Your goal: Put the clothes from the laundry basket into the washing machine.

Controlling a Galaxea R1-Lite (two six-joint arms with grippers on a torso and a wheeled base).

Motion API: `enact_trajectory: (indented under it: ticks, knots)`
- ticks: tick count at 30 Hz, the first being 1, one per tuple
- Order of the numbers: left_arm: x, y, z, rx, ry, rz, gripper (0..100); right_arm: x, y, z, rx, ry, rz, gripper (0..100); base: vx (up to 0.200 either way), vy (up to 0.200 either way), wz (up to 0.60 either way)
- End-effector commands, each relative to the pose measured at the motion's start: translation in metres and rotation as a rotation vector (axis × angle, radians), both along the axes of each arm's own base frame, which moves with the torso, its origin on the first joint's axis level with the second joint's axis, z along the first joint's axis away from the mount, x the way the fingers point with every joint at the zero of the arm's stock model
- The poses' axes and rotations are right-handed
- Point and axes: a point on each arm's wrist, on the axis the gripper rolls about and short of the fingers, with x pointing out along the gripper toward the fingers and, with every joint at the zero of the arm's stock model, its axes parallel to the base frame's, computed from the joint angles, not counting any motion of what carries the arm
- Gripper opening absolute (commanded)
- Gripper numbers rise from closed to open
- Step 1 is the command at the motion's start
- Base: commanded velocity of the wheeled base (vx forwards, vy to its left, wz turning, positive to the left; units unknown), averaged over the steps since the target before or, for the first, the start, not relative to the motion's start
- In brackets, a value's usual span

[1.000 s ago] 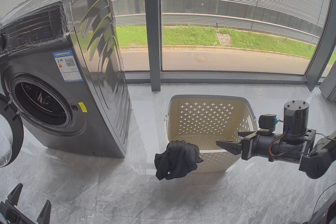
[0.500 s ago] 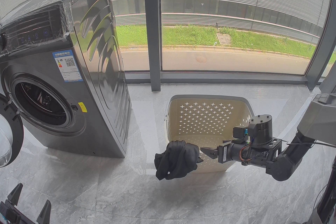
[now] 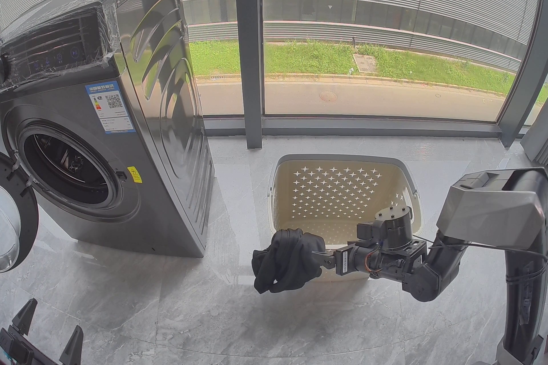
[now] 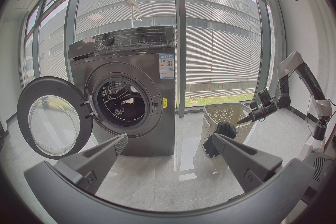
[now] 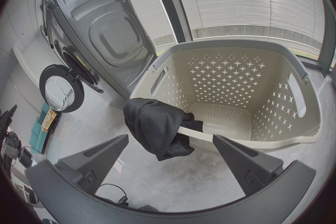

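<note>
A black garment (image 3: 288, 260) hangs over the near left corner of the cream laundry basket (image 3: 342, 183), partly outside it. My right gripper (image 3: 319, 258) is open just right of the garment, its fingertips at the cloth's edge. The right wrist view has the garment (image 5: 155, 126) on the basket rim (image 5: 245, 42) between the spread fingers of that gripper (image 5: 169, 137). The grey washing machine (image 3: 103, 115) stands on the left with its door (image 3: 14, 223) swung open. My left gripper (image 3: 52, 317) is open, low at the near left, facing the drum (image 4: 122, 105), where something dark lies inside.
The basket's floor (image 5: 217, 118) is bare. A window wall with a dark pillar (image 3: 248, 41) runs behind the basket and machine. Open marble floor (image 3: 200, 315) lies between the machine and the basket.
My right arm has swung left across the basket's near side, bringing its open gripper from the right edge up to the black garment. The garment and left gripper have not moved.
</note>
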Motion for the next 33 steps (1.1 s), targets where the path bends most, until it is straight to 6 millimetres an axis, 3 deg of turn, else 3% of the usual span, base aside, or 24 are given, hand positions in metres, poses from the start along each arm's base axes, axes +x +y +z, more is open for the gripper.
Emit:
enact_trajectory:
  ticks: [1, 12, 17, 33]
  knots:
    - [0.0, 0.0, -0.005, -0.001, 0.001, -0.001, 100, 0.013, 0.008, -0.023, -0.008, 0.015, -0.003, 100, 0.0, 0.0, 0.0]
    - [0.0, 0.0, -0.005, -0.002, 0.001, 0.001, 100, 0.029, 0.014, -0.028, 0.008, -0.02, -0.008, 100, 0.0, 0.0, 0.0]
    - [0.0, 0.0, -0.005, 0.001, 0.001, -0.001, 100, 0.028, 0.017, -0.028, 0.011, -0.02, -0.003, 100, 0.12, 0.0, 0.0]
    - [0.0, 0.0, -0.005, -0.005, 0.002, -0.001, 100, 0.011, 0.016, -0.03, 0.002, -0.008, 0.028, 100, 0.0, 0.0, 0.0]
